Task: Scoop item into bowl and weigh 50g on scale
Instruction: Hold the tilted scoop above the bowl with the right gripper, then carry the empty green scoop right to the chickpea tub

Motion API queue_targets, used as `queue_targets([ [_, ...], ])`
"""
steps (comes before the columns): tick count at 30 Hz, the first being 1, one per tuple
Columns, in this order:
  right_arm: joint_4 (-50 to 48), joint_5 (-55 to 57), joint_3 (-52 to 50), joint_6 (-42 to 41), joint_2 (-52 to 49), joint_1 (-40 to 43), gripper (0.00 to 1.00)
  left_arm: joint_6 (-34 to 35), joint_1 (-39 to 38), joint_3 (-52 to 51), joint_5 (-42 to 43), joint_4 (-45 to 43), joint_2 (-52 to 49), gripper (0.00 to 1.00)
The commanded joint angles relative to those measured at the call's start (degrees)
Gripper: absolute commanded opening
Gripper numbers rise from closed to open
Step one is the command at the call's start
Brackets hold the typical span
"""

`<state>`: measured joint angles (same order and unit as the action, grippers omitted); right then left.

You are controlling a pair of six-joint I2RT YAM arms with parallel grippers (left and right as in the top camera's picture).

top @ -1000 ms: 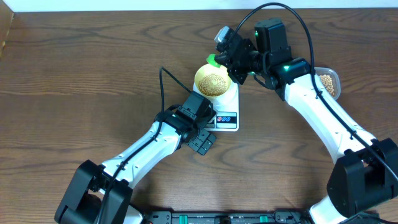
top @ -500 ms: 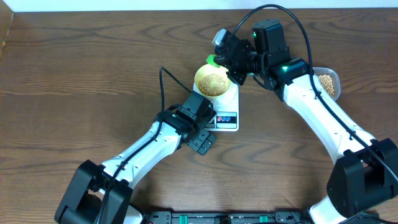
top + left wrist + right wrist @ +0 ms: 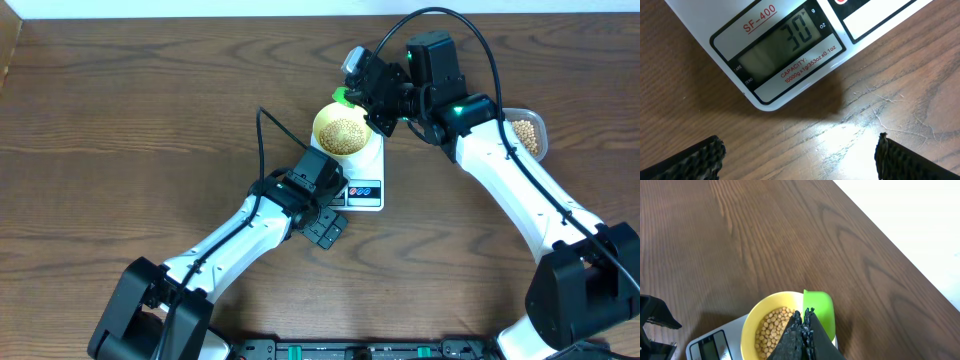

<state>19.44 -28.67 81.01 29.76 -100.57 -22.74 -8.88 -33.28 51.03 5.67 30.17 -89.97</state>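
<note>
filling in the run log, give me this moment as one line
left gripper: open, by scale front | right gripper: shut on green scoop at bowl rim | beans: in bowl, on scale | display: 30

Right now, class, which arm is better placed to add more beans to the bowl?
Right: right claw grips the green scoop at the edge of the bowl; left claw is open, empty.
</note>
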Motion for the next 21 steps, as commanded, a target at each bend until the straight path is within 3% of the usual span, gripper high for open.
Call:
queue_targets([
  [1, 0.1, -0.1, -0.1, 0.8, 1.0, -0.3, 0.01, -0.5, 0.0, -0.2, -0.1, 0.2, -0.4, 0.98],
  [21, -0.3, 1.3, -0.1, -0.1, 1.0, -0.5, 0.01, -0.5, 0.0, -0.2, -0.1, 0.2, -0.4, 0.98],
])
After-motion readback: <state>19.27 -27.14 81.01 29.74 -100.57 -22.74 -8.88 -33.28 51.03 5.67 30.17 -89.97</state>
